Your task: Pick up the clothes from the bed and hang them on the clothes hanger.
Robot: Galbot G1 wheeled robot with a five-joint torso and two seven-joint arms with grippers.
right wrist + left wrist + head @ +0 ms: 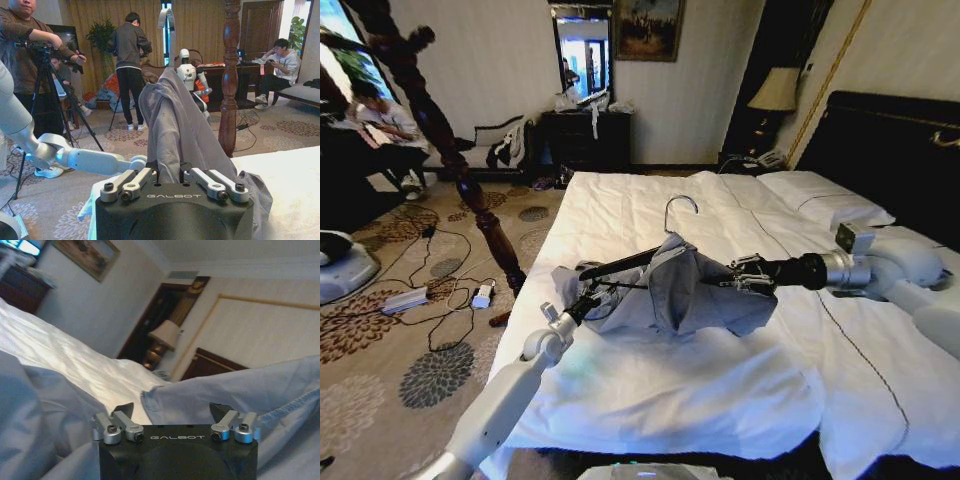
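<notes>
1. The bed (720, 380) lay broad and white under both my arms, and I place everything else against it.
2. The clothes (685, 290), a pale blue-grey shirt, sat raised in a peak over the middle of the bed, the lower folds spread on the sheet toward its left edge.
3. The clothes hanger (672, 222) stood nearly upright inside the peak, hook clear above the fabric and curling toward the headboard; its long axis looked to run across the bed, from my left side to my right.
4. My right gripper (748, 273) reached in from the headboard side, jaws closed on the shirt's fabric.
5. My left gripper (588, 300) lay low at the left edge, jaws spread, cloth between them, not pinched.
6. I judged the step to be seating the shoulders: keep the hanger steady and draw the cloth evenly, without tugging it off.
</notes>
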